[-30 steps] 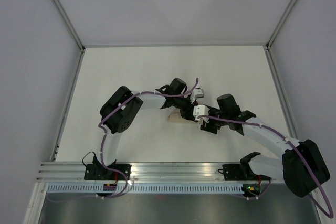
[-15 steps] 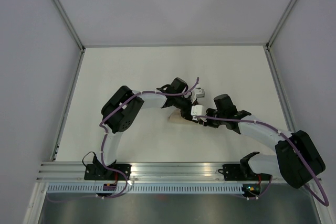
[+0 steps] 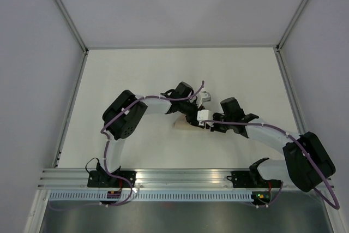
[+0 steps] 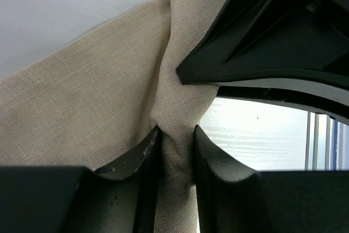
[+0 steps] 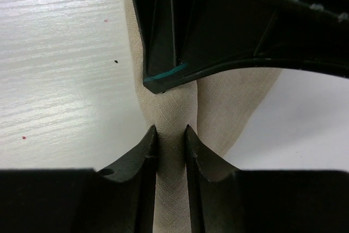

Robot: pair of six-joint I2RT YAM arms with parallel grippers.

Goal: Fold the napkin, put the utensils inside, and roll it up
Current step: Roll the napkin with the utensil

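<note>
- table (image 3: 136,75): white top, lies under both tools.
- L arm (image 3: 125,117) & R arm (image 3: 297,156): white links, black joints. Both reach inward, so the wrists meet near mid-table w/ the tools just beside each other.
- napkin (image 4: 82,96): beige woven cloth, bunched into a narrow raised fold.
  - Top view: only a small tan piece (image 3: 182,125) shows, sticking out left from under the L wrist.
  - L wrist view: cloth spreads to the left of the fingers and runs up ahead betw. them as a pinched ridge.
  - R wrist view: the ridge (image 5: 170,107) runs straight ahead from the fingers, w/ more cloth off to their right.
- L gripper (image 4: 175,135): clamped on napkin. The fold is squeezed betw. both fingers (image 4: 143,162), cloth touching each inner face. A black finger of the other tool sits just ahead, its tip on the same fold.
- R gripper (image 5: 170,132): clamped on napkin, narrow gap filled by the ridge. A black finger w/ a teal-edged tip sits just ahead, touching the same ridge.
</note>
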